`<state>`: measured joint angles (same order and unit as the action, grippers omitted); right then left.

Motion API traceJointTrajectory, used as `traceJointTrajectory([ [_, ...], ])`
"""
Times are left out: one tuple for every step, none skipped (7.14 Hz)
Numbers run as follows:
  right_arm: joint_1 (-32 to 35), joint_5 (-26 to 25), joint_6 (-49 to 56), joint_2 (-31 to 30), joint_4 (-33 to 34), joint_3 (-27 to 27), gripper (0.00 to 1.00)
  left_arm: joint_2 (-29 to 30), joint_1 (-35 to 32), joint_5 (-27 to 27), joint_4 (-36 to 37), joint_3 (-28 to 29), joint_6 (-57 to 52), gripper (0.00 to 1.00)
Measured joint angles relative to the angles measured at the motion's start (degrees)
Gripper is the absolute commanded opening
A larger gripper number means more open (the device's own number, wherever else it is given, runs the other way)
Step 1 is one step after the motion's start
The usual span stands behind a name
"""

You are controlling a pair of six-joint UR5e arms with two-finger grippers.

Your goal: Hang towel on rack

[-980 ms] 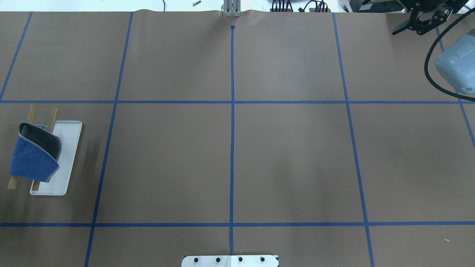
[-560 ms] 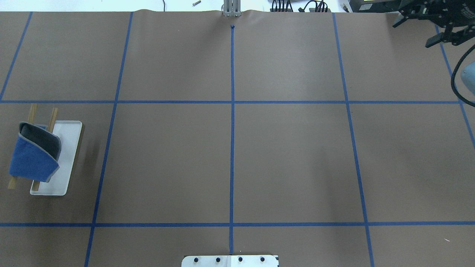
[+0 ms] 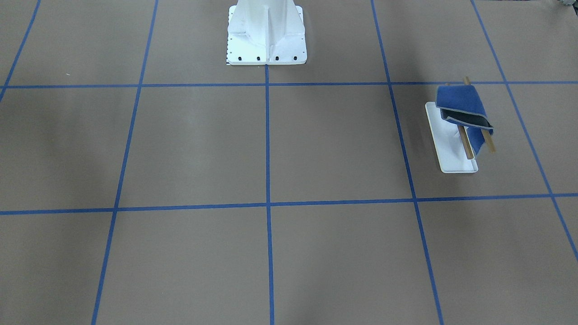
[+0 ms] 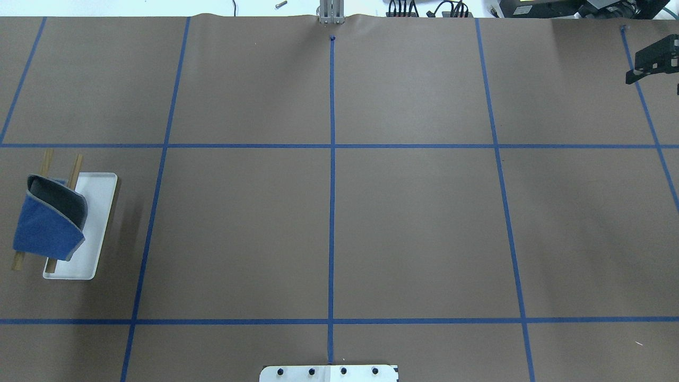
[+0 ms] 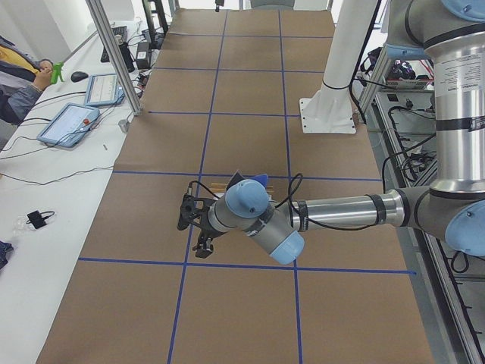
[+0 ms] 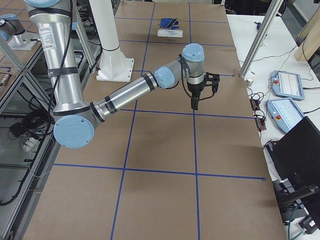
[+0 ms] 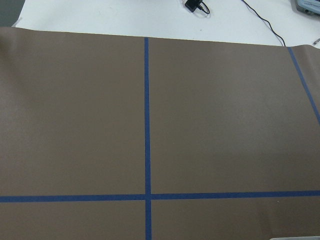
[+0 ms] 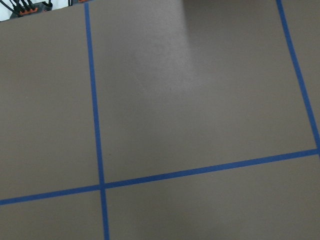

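The blue towel (image 4: pixel 45 233) hangs folded over the two tan wooden rods of the rack (image 4: pixel 101 212), whose white tray base sits at the table's left side. The towel (image 3: pixel 458 99) and the rack (image 3: pixel 454 155) also show in the front-facing view, and both are small and far in the right view (image 6: pixel 169 23). My left gripper (image 5: pixel 201 244) hovers over the table just in front of the rack, apart from it. Only a black part of my right gripper (image 4: pixel 653 57) shows at the far right edge. Both grippers are open.
The white bolted pedestal (image 3: pixel 266 40) stands at the robot's side of the brown table, which is marked with a blue tape grid. Metal posts (image 5: pixel 114 57) and tablets (image 5: pixel 68 125) stand at the far edge, with cables (image 4: pixel 424 9) beside them.
My right gripper has moved right, almost out of the overhead view. The towel and rack have not moved.
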<state>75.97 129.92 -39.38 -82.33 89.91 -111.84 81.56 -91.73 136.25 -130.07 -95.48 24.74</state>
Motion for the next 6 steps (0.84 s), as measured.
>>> traceJointTrajectory([
  [1.12, 0.02, 4.45, -2.03, 0.0, -0.1, 1.0, 0.48, 0.21, -0.22, 4.63, -0.79, -4.28, 0.98],
  [1.94, -0.04, 9.13, -4.03, 0.0, -0.19, 1.0, 1.07, 0.45, -1.04, 9.16, -1.12, -9.28, 0.98],
  [2.6, -0.1, 14.1, -6.04, 0.0, -0.25, 1.0, 2.01, 0.93, -2.31, 14.23, -1.43, -13.83, 0.98],
  [3.04, -0.13, 17.84, -7.62, 0.0, -0.28, 1.0, 3.21, 1.7, -3.26, 20.39, -2.12, -16.59, 0.98],
  [3.25, -0.15, 19.78, -8.57, 0.0, -0.3, 1.0, 4.28, 2.36, -3.89, 26.97, -3.42, -17.8, 0.98],
  [3.28, -0.11, 20.47, -8.9, 0.0, -0.3, 1.0, 5.57, 2.66, -4.24, 33.32, -4.81, -18.22, 0.98],
])
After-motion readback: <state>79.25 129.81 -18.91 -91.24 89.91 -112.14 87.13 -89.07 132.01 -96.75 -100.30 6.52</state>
